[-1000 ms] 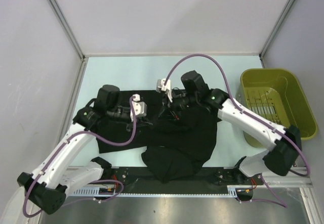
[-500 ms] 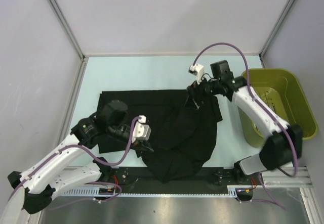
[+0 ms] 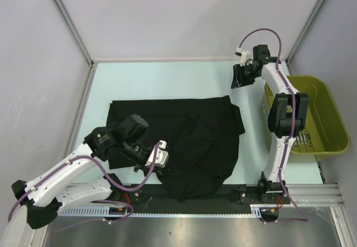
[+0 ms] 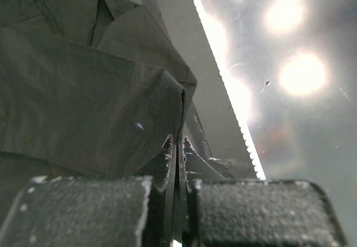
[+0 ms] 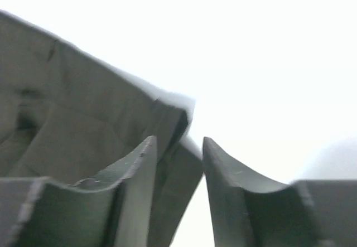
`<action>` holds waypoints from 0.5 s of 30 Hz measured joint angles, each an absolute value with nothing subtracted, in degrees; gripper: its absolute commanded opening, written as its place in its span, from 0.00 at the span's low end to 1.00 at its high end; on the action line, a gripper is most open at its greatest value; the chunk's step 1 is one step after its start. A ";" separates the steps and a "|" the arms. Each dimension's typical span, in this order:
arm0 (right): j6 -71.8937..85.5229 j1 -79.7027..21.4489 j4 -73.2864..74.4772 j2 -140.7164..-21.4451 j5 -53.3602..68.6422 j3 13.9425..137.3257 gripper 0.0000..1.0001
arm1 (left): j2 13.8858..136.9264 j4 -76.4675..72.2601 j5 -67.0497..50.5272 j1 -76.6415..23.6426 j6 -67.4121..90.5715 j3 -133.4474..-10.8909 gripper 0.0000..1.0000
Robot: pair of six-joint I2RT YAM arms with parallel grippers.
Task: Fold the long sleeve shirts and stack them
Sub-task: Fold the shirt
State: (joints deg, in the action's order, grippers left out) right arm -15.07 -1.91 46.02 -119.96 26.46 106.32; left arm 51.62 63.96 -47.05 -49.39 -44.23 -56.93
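A black long sleeve shirt [image 3: 195, 135] lies spread over the middle of the table, its near part bunched and hanging over the front edge. My left gripper [image 3: 160, 166] sits at the shirt's near left part, shut on a fold of the black fabric [image 4: 83, 91], which runs up to the closed left gripper [image 4: 177, 141]. My right gripper [image 3: 236, 82] hovers open at the back right, clear of the shirt. In the right wrist view the right gripper [image 5: 178, 141] holds nothing, and the shirt's far right corner [image 5: 72, 107] lies beyond it.
An olive-green plastic basket [image 3: 329, 107] stands at the right edge beside the right arm. White walls with metal corner posts close the table's back and sides. A metal rail [image 3: 184, 211] runs along the front edge.
The right gripper let go of the shirt's far right corner and swung to the back right. The left gripper drew fabric toward the front edge. The shirt's far edge now lies flatter.
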 measured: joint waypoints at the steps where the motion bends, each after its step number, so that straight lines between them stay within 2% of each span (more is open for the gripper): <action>1: -15.20 -1.93 45.82 -121.03 26.02 107.74 0.36 | 51.68 64.07 -46.92 -49.39 -44.36 -56.93 0.00; 7: -17.21 -2.42 49.71 -129.01 22.96 117.01 0.32 | 51.79 64.16 -45.71 -49.39 -45.12 -56.93 0.00; 12: -21.69 -2.50 52.82 -127.46 20.78 109.84 0.32 | 51.77 64.16 -45.10 -49.39 -45.12 -56.93 0.00; 15: -23.81 -2.68 54.63 -126.52 19.94 104.81 0.35 | 51.77 64.14 -45.08 -49.39 -45.17 -56.93 0.00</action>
State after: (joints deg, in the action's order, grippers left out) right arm -23.81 -2.68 54.63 -126.52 19.94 104.81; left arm 51.77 64.14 -45.08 -49.39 -45.17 -56.93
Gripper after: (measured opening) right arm 0.319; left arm 0.009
